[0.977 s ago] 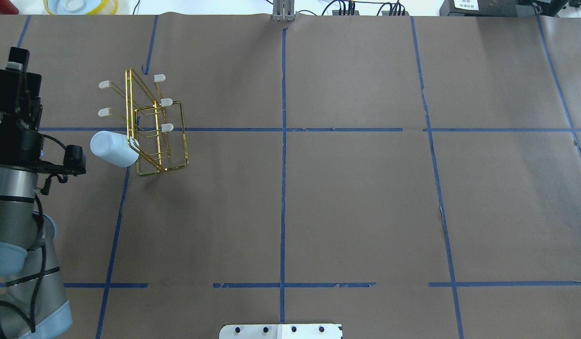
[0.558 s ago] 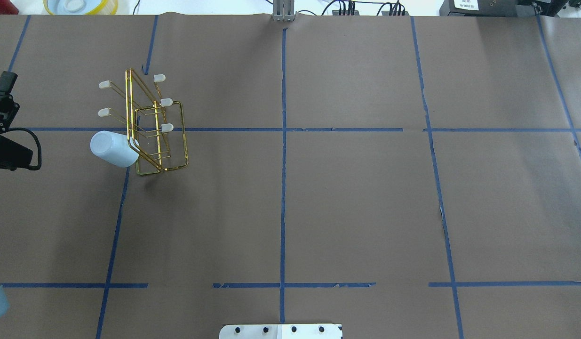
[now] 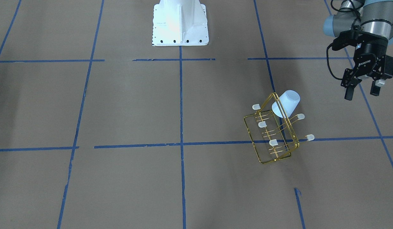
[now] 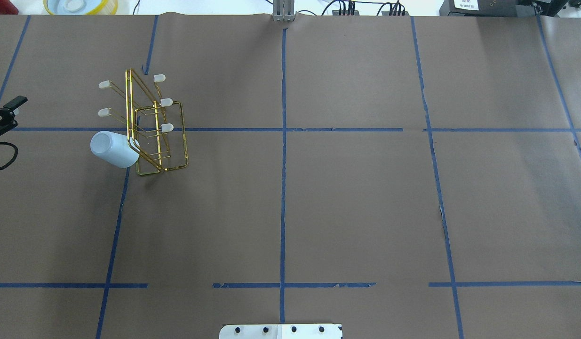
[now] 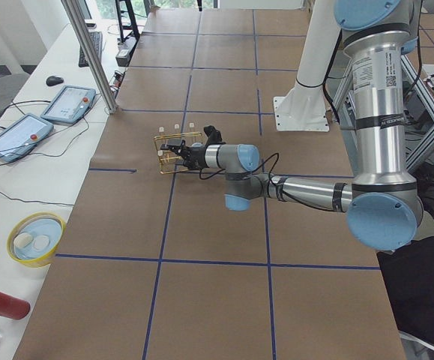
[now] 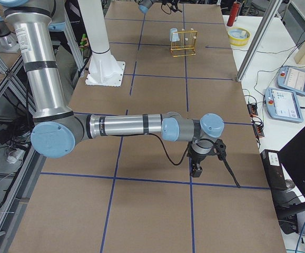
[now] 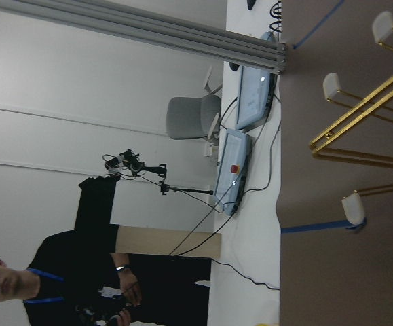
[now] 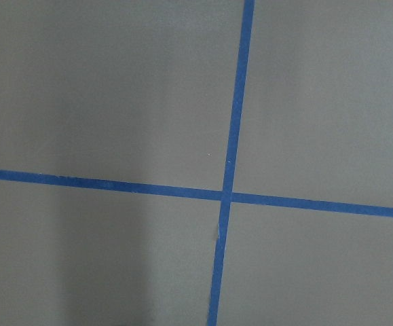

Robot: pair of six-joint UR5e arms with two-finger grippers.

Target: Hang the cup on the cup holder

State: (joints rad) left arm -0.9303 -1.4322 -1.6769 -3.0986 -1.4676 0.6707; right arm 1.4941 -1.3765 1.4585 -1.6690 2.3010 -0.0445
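Observation:
The pale blue-white cup (image 3: 287, 103) hangs upside down, tilted, on a prong of the gold wire cup holder (image 3: 274, 133), on the side nearest the robot's left. In the overhead view the cup (image 4: 112, 149) sits at the left side of the cup holder (image 4: 154, 127). My left gripper (image 3: 361, 92) is open and empty, well apart from the cup, toward the table's left edge; only its tip shows in the overhead view (image 4: 5, 113). The left wrist view shows three capped prongs of the cup holder (image 7: 359, 146). My right gripper (image 6: 197, 168) shows only in the exterior right view, far from the cup holder; I cannot tell its state.
The white robot base plate (image 3: 180, 22) stands at mid table on the robot's side. A yellow bowl (image 4: 81, 5) and a metal post (image 4: 283, 12) stand at the far edge. Blue tape lines cross the brown table cover (image 4: 356, 207).
My left arm has drawn back to the left, almost out of the overhead view. The cup and the cup holder have not moved.

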